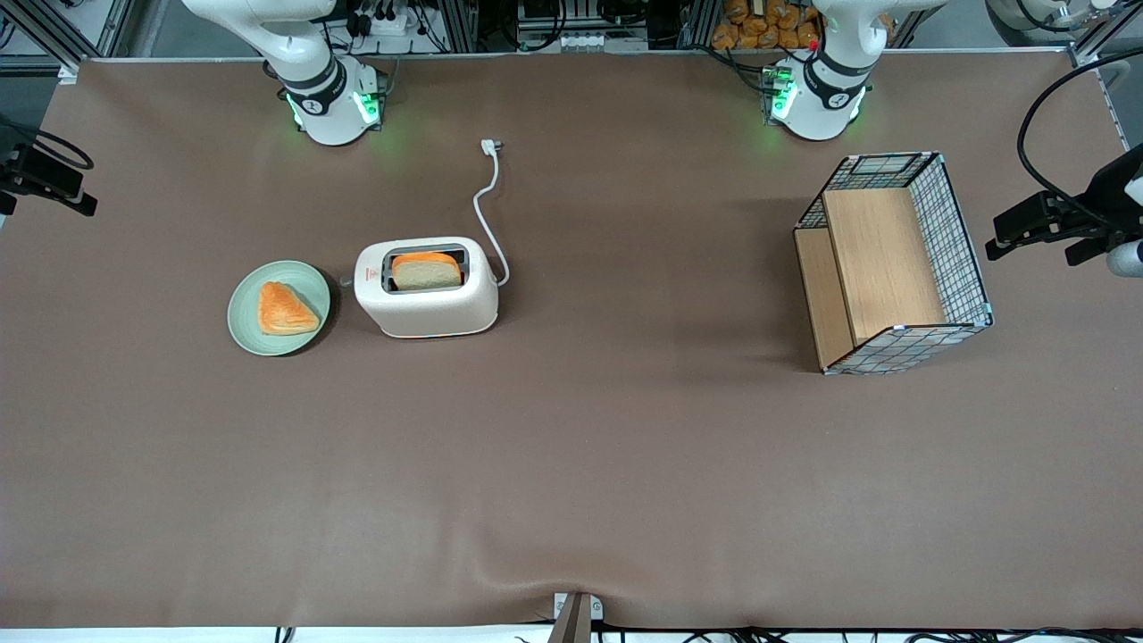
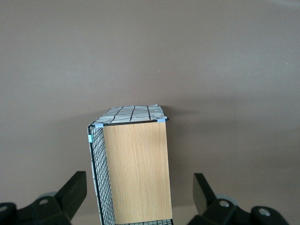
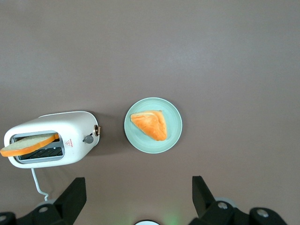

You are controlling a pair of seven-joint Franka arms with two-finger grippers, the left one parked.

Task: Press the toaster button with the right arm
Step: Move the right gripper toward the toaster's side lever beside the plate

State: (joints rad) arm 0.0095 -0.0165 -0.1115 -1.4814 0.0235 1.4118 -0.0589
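Note:
The cream-white toaster (image 1: 427, 299) stands on the brown table, with a slice of toast (image 1: 427, 271) sticking up from its top slot. It also shows in the right wrist view (image 3: 70, 131). The button (image 3: 88, 138) is a small greyish nub at the toaster's narrow end that faces the plate; in the front view the button (image 1: 345, 280) is a dark speck. My right gripper (image 3: 139, 194) is open and empty, high above the table, with the toaster and plate far below it. In the front view the right gripper (image 1: 76, 192) shows at the edge of the picture.
A green plate (image 1: 308, 290) with a triangular orange pastry (image 1: 286, 309) lies right beside the toaster's button end. The toaster's white cord (image 1: 487, 201) trails away from the front camera. A wire-and-wood basket (image 1: 893, 259) stands toward the parked arm's end.

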